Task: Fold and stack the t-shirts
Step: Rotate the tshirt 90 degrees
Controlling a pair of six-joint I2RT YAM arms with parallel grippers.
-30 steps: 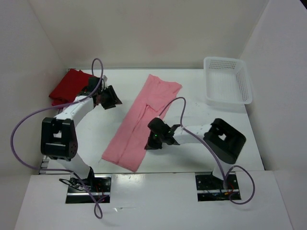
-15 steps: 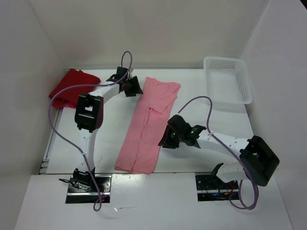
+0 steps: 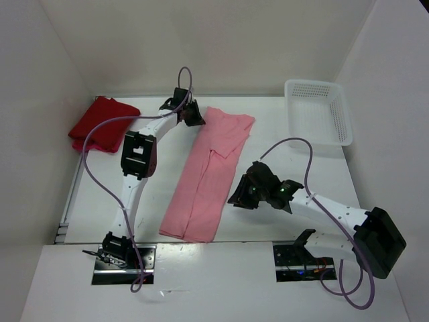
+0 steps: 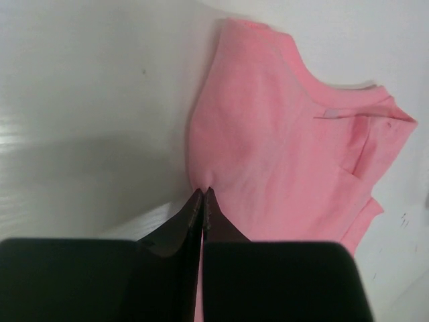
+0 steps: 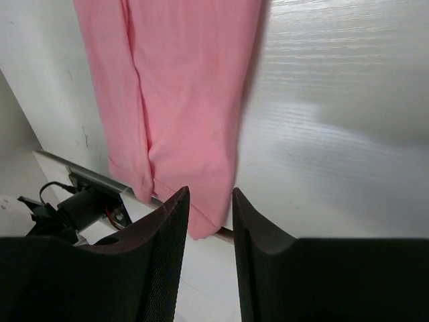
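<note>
Light pink short-sleeved cloth shirt (image 3: 208, 174) lies folded into a long strip on the white table (image 3: 268, 127). It runs on a slant, collar end far and to the right, hem end near and to the left. The hem end reaches the table's near edge.

Left gripper (image 3: 194, 115) is at the shirt's far left corner. From the left wrist, my two fingers are pressed flat together with no gap. Their tips (image 4: 203, 194) touch the shirt's (image 4: 281, 147) left edge, where the cloth draws in to a small pucker. I cannot tell whether a fold is actually caught between them.

Right gripper (image 3: 232, 200) is just beside the shirt's right edge, toward its near end. From the right wrist, my fingers (image 5: 210, 194) stand apart. The shirt's (image 5: 181, 80) near corner and the table edge show in the gap. The pads sit above the cloth and touch nothing.

Pile of red cloth shirts (image 3: 102, 124) sits folded well to the left of the pink shirt, level with its far end. A more magenta layer shows along the pile's near side.

White perforated plastic basket (image 3: 342, 121) stands apart to the right of the pink shirt's collar end.
</note>
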